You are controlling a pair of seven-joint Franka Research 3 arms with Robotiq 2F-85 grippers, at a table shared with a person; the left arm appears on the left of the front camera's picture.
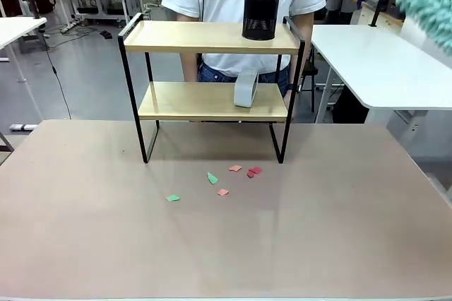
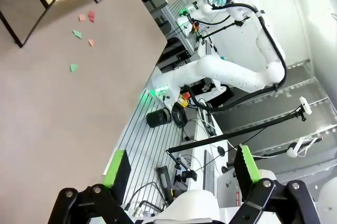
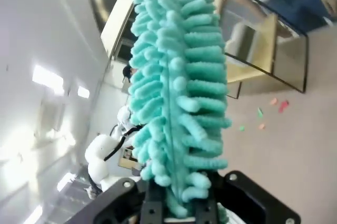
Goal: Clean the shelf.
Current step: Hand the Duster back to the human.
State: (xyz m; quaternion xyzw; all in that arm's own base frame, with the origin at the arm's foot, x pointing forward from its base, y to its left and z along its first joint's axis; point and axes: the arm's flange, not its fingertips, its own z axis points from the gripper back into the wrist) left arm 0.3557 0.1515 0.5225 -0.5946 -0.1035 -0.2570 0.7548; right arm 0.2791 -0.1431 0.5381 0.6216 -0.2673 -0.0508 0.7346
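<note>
Black mesh cup [image 1: 261, 13] atop the upper board, grey curved object [image 1: 245, 89] on the lower; pink, red and green paper scraps [image 1: 234, 172] scattered across brown tabletop [image 1: 106, 244].

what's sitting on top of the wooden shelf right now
A black mesh metal cup stands on the two-tier wooden shelf, on its top board near the right end. Its inside cannot be seen. A grey block sits on the lower board.

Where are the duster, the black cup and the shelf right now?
duster [image 3: 179, 92], right wrist view, middle of its teal fronds.
black cup [image 1: 261, 13], front view, its mesh side, on the top board.
shelf [image 1: 191, 36], front view, bare part of the top board.
</note>
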